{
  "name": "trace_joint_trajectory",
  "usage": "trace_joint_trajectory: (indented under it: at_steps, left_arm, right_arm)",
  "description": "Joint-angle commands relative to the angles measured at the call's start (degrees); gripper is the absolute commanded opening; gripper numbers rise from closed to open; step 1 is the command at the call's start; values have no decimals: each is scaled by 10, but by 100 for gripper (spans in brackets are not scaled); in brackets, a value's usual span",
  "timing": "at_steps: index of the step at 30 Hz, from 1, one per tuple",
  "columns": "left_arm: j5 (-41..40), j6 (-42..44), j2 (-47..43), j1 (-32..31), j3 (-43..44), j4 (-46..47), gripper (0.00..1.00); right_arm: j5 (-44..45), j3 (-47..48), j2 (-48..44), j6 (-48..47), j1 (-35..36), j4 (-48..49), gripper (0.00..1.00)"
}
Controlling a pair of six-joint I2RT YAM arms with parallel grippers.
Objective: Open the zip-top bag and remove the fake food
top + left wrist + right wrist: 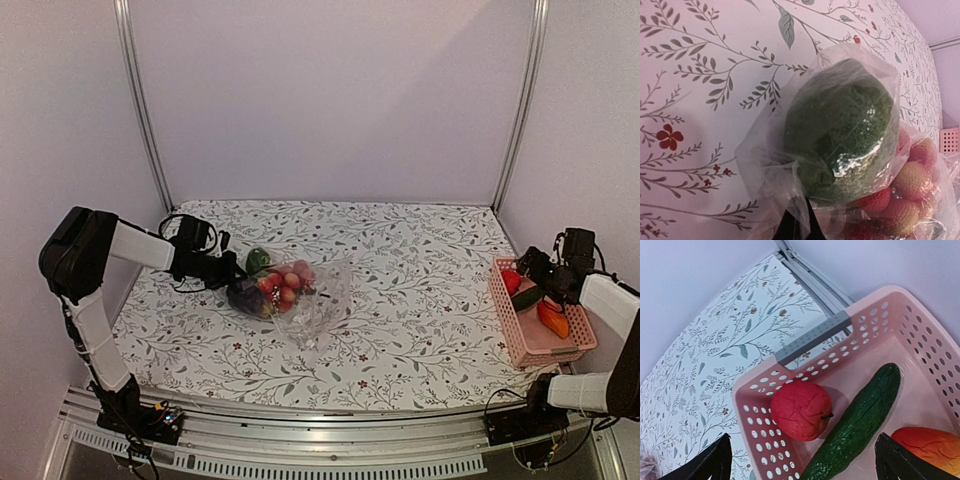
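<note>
Right end effector [804, 436] is spread about as wide as it goes, hanging over the pink basket [505, 320] at the right edge of the table [420, 300], with nothing between its fingers. Below it in the basket lie a red round piece [801, 410], a long dark green piece [860, 410] and an orange one [930, 440].

Your left end effector [228, 270] is clamped shut at the left end of the zip-top bag [310, 295], and from the wrist view it looks like it's got a pinch of the plastic. The bag lies left of the table's middle, well apart from the basket. The rest of the fake food [280, 285] is bunched inside it: a bumpy green piece [840, 130] right by the fingers, and reddish round ones to the right of it.

What I'd watch, all just my read:
- That pinch is on thin crinkly film. If you tug a piece out with the right arm, the plastic could slip free and the whole bag would slide along.
- I can't tell where the mouth sits or how open it is, so you might grab film along with a piece.
- Round pieces near the opening could roll out across the table if the bag gets tipped.
- Lift clear of the basket rim before you swing left, or you could nudge the basket off the edge.
</note>
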Motion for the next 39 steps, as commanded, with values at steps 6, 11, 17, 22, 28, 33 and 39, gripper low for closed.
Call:
trace_joint_trajectory:
  at_steps: [6, 11, 17, 22, 28, 33, 39]
  left_arm:
    - [-3, -3, 2, 6, -14, 5, 0]
    - [-1, -4, -1, 5, -15, 6, 0]
    - [2, -6, -1, 6, -15, 8, 0]
    - [8, -5, -2, 5, -14, 8, 0]
    - [13, -5, -1, 6, -14, 8, 0]
    - [18, -4, 0, 4, -12, 9, 0]
    - [27, 8, 5, 4, -3, 1, 0]
  right_arm:
    - [-219, 28, 11, -79, 78, 83, 95]
    - [-241, 43, 49, -89, 191, 124, 88]
    - [-261, 68, 114, -102, 313, 165, 83]
    - [-262, 88, 164, -148, 398, 198, 79]
    - [-246, 135, 236, -219, 486, 205, 73]
    - [-184, 187, 307, -292, 565, 205, 69]
    - [-144, 247, 396, -344, 613, 211, 62]
